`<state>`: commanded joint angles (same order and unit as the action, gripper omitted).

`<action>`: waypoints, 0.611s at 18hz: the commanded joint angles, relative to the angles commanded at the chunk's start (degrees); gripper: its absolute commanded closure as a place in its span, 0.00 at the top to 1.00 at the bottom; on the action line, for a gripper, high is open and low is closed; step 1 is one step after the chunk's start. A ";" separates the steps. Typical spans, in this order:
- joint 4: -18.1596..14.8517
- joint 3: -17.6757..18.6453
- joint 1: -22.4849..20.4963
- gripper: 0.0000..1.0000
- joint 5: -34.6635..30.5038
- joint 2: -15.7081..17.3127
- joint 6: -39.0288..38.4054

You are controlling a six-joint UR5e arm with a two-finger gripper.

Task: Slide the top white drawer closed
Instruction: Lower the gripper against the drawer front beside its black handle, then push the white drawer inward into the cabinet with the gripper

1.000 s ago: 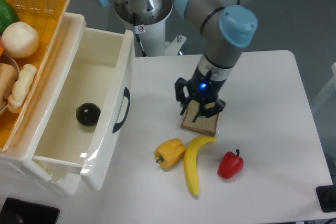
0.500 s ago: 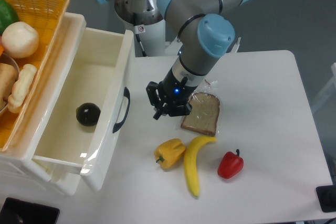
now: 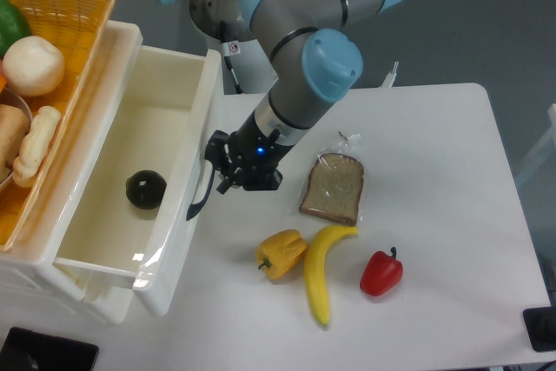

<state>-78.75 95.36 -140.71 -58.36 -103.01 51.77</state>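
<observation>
The top white drawer (image 3: 130,154) stands pulled out to the right, a deep glossy tray with a dark curved handle (image 3: 201,187) on its front panel. A dark round object (image 3: 145,188) lies inside it. My gripper (image 3: 228,169) is right next to the handle, at the drawer front's right face. Its fingers look close together and hold nothing, but whether they are fully shut is not clear. Whether it touches the panel cannot be told.
An orange wicker basket (image 3: 82,49) with vegetables sits on top of the drawer unit at left. On the table lie a slice of bread in a bag (image 3: 334,187), a yellow pepper (image 3: 280,254), a banana (image 3: 319,274) and a red pepper (image 3: 380,273).
My gripper has left the bread and moved left across the table to the drawer's front panel. The bread stays on the table. The drawer has not moved.
</observation>
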 joint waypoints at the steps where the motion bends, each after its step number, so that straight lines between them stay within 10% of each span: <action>1: 0.00 0.00 0.00 0.00 0.09 0.09 0.00; 11: -2.46 0.53 1.22 0.00 0.70 1.49 0.09</action>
<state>-81.21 95.89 -139.49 -57.66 -101.51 51.86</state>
